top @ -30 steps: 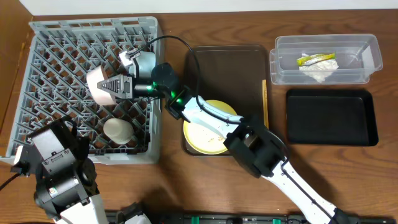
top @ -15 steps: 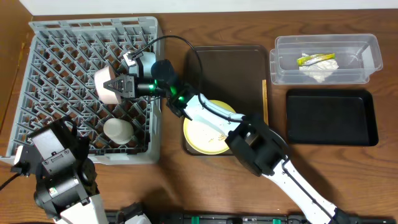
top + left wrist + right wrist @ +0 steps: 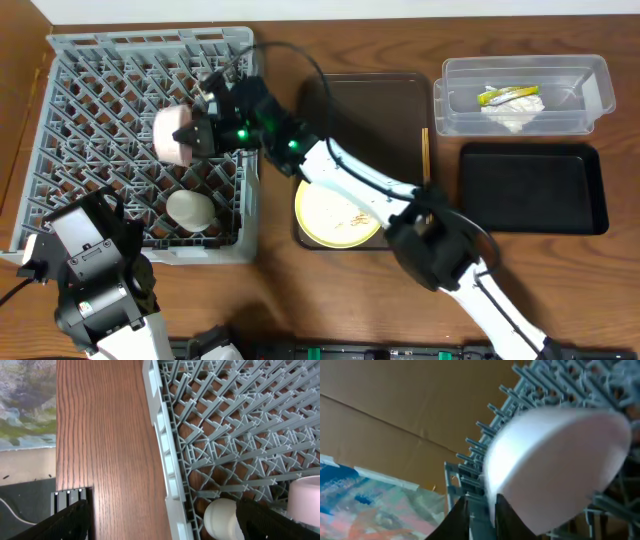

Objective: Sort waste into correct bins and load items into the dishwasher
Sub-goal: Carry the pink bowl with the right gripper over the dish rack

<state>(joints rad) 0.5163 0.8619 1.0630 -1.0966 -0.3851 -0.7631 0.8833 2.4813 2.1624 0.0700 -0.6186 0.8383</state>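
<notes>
A pinkish-white bowl (image 3: 172, 135) (image 3: 555, 465) stands on edge among the pegs of the grey dishwasher rack (image 3: 100, 100). My right gripper (image 3: 197, 134) (image 3: 479, 502) is at its rim. The fingers are slightly apart, with the rim against one finger and a gap beside the other. A small white cup (image 3: 190, 210) (image 3: 222, 519) lies near the rack's front wall. My left gripper (image 3: 164, 510) is wide open and empty, straddling that wall. The pale yellow plate (image 3: 335, 215) with crumbs lies on the brown tray (image 3: 370, 110), with chopsticks (image 3: 425, 165) along the tray's right edge.
A clear tub (image 3: 450, 105) at the back right holds a white napkin (image 3: 512, 117) and a yellow-green wrapper (image 3: 505, 95). A flat black tray (image 3: 535, 190) lies in front of it. My right arm spans from the table's front over the plate to the rack.
My right arm has swung toward the back of the rack, shifting the bowl slightly. Its jaws have parted a little at the rim. The left arm has not moved.
</notes>
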